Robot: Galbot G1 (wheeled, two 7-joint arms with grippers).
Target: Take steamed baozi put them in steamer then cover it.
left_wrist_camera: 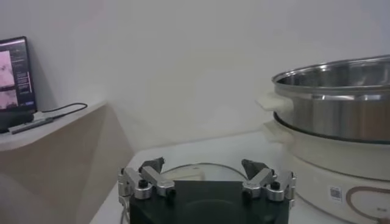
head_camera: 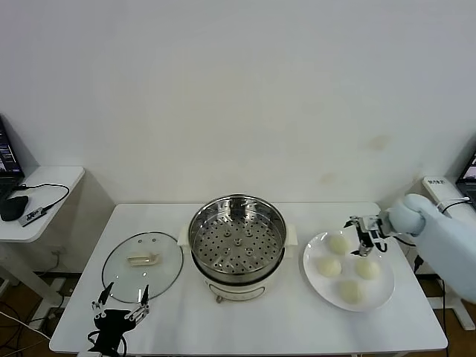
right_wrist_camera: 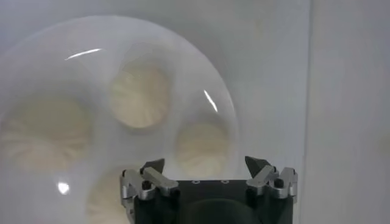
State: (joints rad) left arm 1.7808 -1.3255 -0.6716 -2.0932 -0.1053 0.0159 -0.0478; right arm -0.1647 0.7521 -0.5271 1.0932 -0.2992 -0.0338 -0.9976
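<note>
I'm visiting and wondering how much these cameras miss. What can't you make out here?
- Head view: the left pincer sits at the bottom edge, its arm cut off.
- Left wrist view: the steamer is cut by the edge, its inside hidden by its wall; the glass lid is mostly behind the pincer.
- Right wrist view: the baozi on the plate are blurred; the right pincer covers one.
- The steamer's label is too small to read.

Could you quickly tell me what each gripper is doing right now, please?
Left gripper: open, empty, near the glass lid.
Right gripper: open, empty, above the plate of baozi.
</note>
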